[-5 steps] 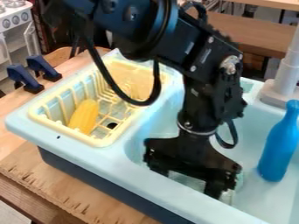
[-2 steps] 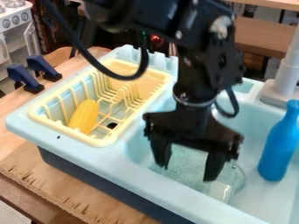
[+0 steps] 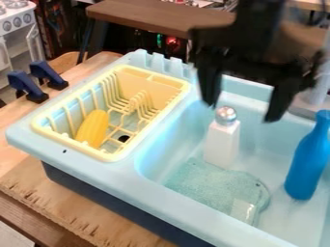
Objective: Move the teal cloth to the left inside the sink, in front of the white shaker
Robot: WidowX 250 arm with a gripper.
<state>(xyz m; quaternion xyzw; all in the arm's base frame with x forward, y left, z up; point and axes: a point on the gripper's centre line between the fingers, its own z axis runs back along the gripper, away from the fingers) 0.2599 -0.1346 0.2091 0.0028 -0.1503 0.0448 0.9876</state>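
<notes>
Hanging over the sink [image 3: 169, 206], the gripper [image 3: 241, 111] has its two fingers wide apart with nothing clamped. The white shaker [image 3: 221, 144] stands upright below it, its metal cap [image 3: 226, 116] appearing between the fingertips, nearer the one at the left of the view. You cannot tell from this angle whether the fingers actually straddle the cap; if you descend off-center, that nearer fingertip could strike the rounded top and tip the shaker. Note the speckled pad [image 3: 206, 185] below the gripper, at the shaker's base: it looks soft, so a shaker resting partly on it could rock under a light push. Watch the blue bottle [image 3: 307, 161], below the gripper toward the right of the view; a wide sideways swing at low height might knock it over.
</notes>
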